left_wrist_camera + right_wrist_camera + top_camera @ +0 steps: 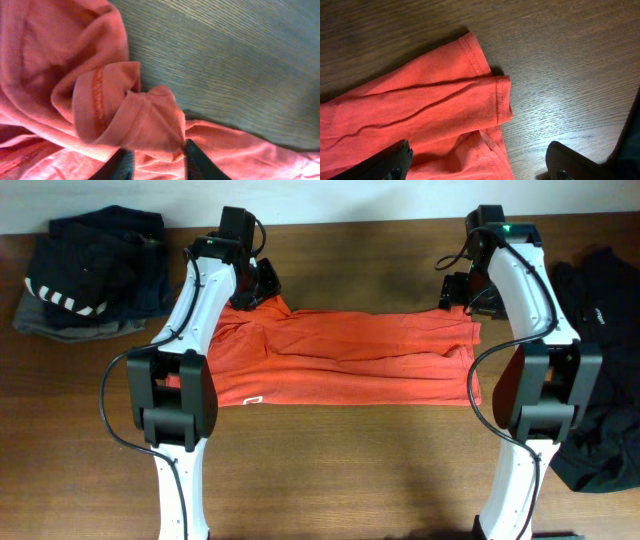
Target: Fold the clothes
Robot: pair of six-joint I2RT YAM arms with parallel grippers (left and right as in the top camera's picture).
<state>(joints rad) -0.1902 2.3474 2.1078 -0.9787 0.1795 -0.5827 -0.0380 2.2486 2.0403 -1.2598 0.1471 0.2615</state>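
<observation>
Two arms are over the tabletop, so let's sweep across from the left. Far left, at the back edge, sits a dark folded pile with white stripes showing, well apart from the action. Next comes the left end effector, down at the back left corner of the orange-red T-shirt. The left wrist view tells the story: its jaws stand narrow around a bunched roll of shirt cloth, a stitched hem curling over on top, and the dark fingers press in on either side of that fold, so the left end effector is still closing on the fabric. Moving to the middle, the T-shirt lies spread as a long band across the centre of the tabletop, wrinkled along its length, with a small white logo at its front left edge, close to the left arm. On to the right: the right end effector hangs over the back right corner of the shirt. From the right wrist view its jaws are wide apart, the right end effector gripping nothing, with a flat stitched hem and bare wood below it. Far right, a loose black garment lies crumpled beside the right arm.
</observation>
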